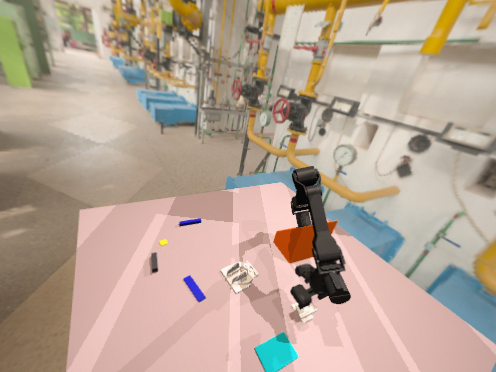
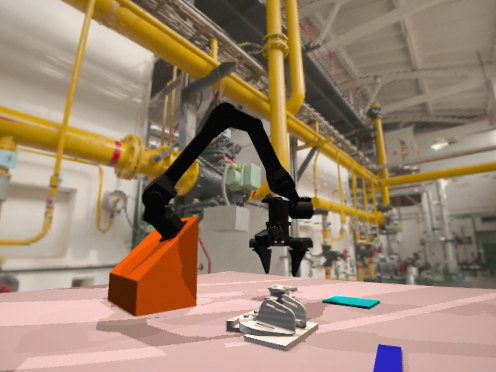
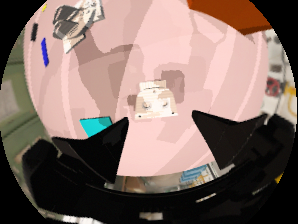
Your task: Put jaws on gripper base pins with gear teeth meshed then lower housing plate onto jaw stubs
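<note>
The pale gripper base (image 1: 237,289) (image 2: 280,342) (image 3: 70,46) lies on the table. Two grey jaws stand on it side by side, the nearer jaw (image 2: 276,318) and the farther jaw (image 2: 300,311); whether their teeth mesh is too small to tell. The small white housing plate (image 1: 304,314) (image 3: 157,103) lies apart from the base on the table, holes facing up; in the exterior view it is partly hidden behind the jaws. My gripper (image 2: 281,274) (image 3: 161,116) is open and empty, fingers pointing down, above the housing plate, which shows between and slightly beyond the fingertips in the wrist view.
A cyan plate (image 1: 276,353) (image 2: 351,301) (image 3: 95,126) lies near the housing plate. An orange wedge block (image 1: 295,245) (image 2: 165,280) (image 3: 230,14) stands by the arm's foot. Two blue bars (image 1: 194,288) (image 1: 190,222), a black bar (image 1: 154,262) and a yellow block (image 1: 163,242) lie beyond the base.
</note>
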Robot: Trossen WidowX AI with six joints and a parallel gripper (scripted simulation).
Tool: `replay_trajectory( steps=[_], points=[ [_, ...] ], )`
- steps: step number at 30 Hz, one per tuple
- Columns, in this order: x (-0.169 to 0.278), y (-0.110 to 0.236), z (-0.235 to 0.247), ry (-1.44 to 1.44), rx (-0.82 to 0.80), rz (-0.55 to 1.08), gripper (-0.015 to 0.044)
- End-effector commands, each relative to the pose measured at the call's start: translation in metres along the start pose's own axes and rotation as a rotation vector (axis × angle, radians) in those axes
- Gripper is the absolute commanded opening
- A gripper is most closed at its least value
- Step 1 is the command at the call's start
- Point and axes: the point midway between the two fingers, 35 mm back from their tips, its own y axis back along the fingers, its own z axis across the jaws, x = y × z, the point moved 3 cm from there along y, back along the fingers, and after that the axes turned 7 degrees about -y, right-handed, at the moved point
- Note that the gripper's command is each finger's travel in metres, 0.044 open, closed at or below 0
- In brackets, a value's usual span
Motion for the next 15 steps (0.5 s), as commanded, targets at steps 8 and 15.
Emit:
replay_trajectory(
  steps=[8,15],
  points=[
    [-0.001,-0.003,0.001,0.002,-0.007,-0.001,0.044],
    [0.0,-0.014,0.002,0.001,-0.008,-0.001,0.044]
  ],
)
